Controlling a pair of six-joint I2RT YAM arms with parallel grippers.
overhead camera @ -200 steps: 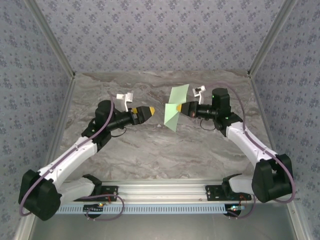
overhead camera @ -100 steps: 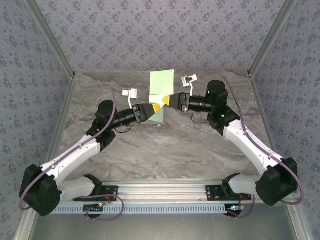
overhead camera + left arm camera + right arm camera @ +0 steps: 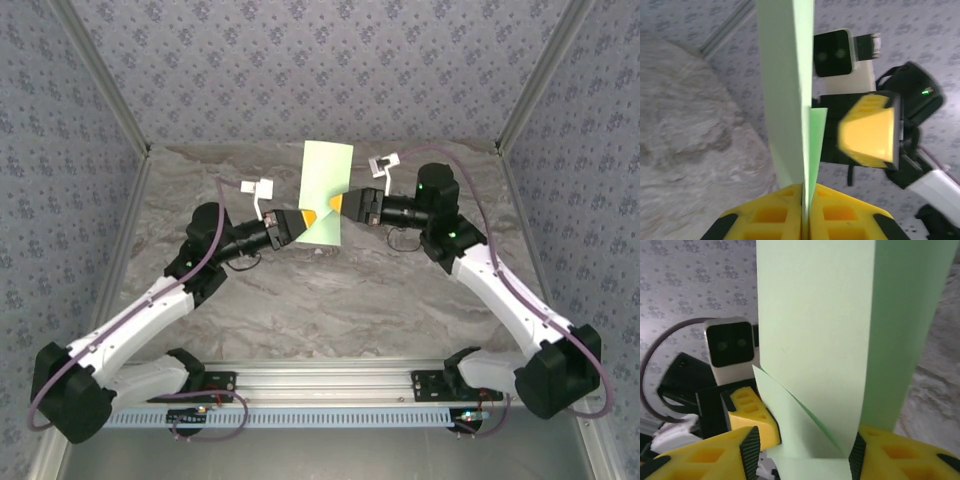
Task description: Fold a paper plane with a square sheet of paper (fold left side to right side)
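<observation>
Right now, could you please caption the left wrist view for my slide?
Left hand pinching the folded pale green paper upright, with the right hand open alongside.

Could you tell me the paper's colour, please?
The sheet of paper is plain pale green, clearest in the right wrist view.

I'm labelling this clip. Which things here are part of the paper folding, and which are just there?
In the job: green paper sheet, left hand shut on it, right hand open around it.
Just there: marble table, metal rail, patterned walls.
</observation>
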